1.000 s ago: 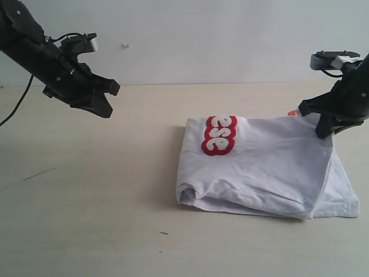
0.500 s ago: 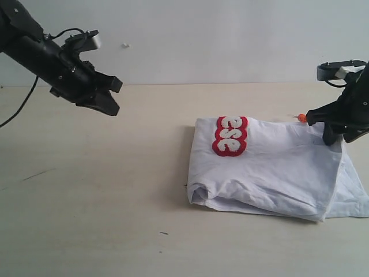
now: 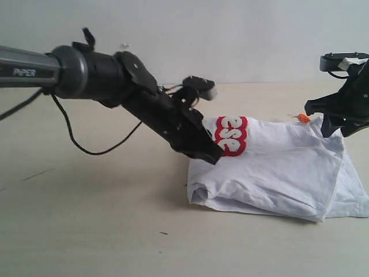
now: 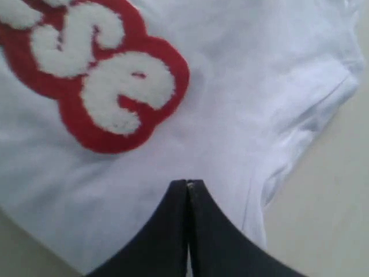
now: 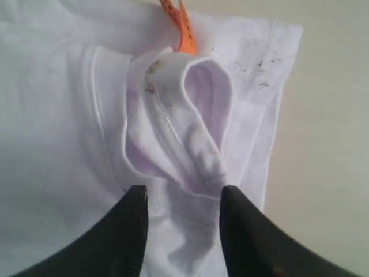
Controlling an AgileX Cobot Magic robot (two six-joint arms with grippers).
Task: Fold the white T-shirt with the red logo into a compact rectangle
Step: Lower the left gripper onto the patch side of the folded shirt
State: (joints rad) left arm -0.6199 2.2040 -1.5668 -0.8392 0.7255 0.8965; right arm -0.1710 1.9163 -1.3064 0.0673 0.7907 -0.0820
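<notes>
Desk (image 3: 86, 231) carrying folded white T-shirt (image 3: 277, 173), right of centre. Left jaws pressed together over shirt's left edge, just beside red logo (image 3: 230, 135); right jaws apart above bunched collar (image 5: 196, 133) at far right corner, orange neck tag (image 5: 179, 23) close by.

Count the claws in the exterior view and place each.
2. The left claw sits shut at the white T-shirt's left edge, beside the red logo; the right claw hangs open over its far right corner.

The white T-shirt (image 3: 277, 167) is thin, matt cloth (grubby marks at the ribbed collar); the red logo (image 4: 104, 75) is fuzzy pile. The table (image 3: 86, 219) looks smooth, pale, matt. My right gripper (image 5: 183, 193) is matt black plastic.
</notes>
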